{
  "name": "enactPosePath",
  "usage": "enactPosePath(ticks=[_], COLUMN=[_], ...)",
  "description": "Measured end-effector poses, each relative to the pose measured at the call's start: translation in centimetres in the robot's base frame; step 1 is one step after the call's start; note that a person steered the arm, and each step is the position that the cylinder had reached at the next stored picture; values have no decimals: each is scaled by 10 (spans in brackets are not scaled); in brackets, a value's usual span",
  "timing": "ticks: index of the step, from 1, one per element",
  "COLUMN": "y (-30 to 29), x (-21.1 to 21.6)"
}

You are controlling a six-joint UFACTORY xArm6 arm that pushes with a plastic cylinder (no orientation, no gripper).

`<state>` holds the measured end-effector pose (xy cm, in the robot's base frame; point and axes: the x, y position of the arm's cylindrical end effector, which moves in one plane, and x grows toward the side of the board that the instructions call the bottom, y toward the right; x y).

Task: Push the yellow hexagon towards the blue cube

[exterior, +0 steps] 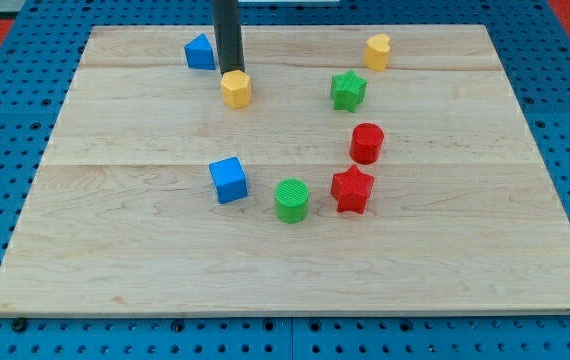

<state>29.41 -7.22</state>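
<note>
One small yellow hexagonal block (235, 89) sits near the wooden surface's (115, 260) top edge, in front of my tip (230, 71), which touches it. No long axis can be made out. The blue plastic cube (228, 180) lies well below. The rod carries no jaws.
</note>
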Motion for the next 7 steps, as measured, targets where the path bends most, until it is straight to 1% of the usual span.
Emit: enactPosePath(ticks=[1, 2, 3, 4, 5, 6, 7], y=[-7, -29, -11, -5, 6, 0, 25], x=[24, 17, 4, 32, 31, 29, 10])
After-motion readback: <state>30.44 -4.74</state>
